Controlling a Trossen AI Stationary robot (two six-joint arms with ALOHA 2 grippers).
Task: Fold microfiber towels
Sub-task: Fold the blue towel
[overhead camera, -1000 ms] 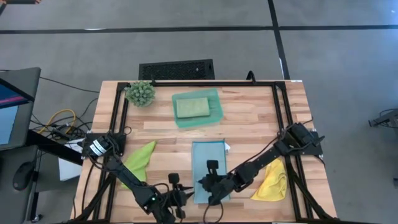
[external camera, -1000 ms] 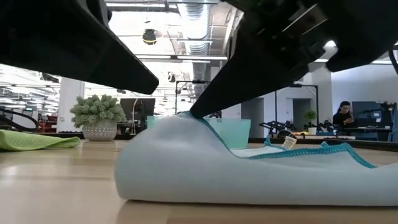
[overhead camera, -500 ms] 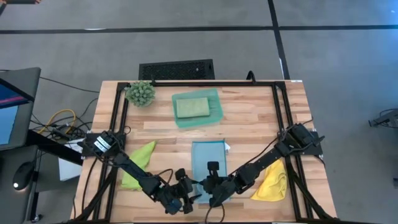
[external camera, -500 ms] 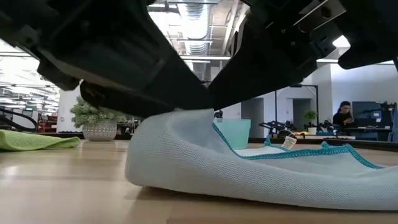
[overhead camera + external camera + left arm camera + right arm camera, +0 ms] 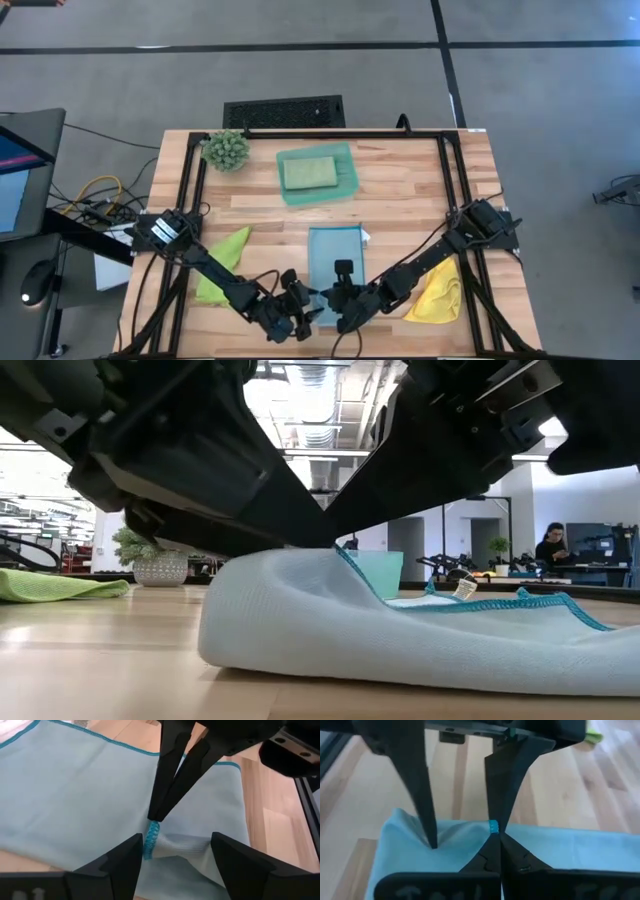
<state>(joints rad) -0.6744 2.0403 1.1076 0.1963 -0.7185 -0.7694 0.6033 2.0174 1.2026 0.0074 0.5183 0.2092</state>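
Since a second ago the left gripper [image 5: 297, 312] has shifted and turned a little at the blue towel's [image 5: 334, 255] near left corner, fingers [image 5: 122, 862] spread wide on either side of the raised hem, gripping nothing. Opposite it, the right gripper [image 5: 343, 303] is pinched shut on that same stitched corner, holding it lifted off the table [image 5: 400, 190]. From there the blue towel lies flat, long axis running away toward the tray [image 5: 345, 183]. To its left lies the lime towel [image 5: 225, 260], to its right the yellow towel [image 5: 438, 292]; the sage towel [image 5: 309, 171] sits folded in the tray.
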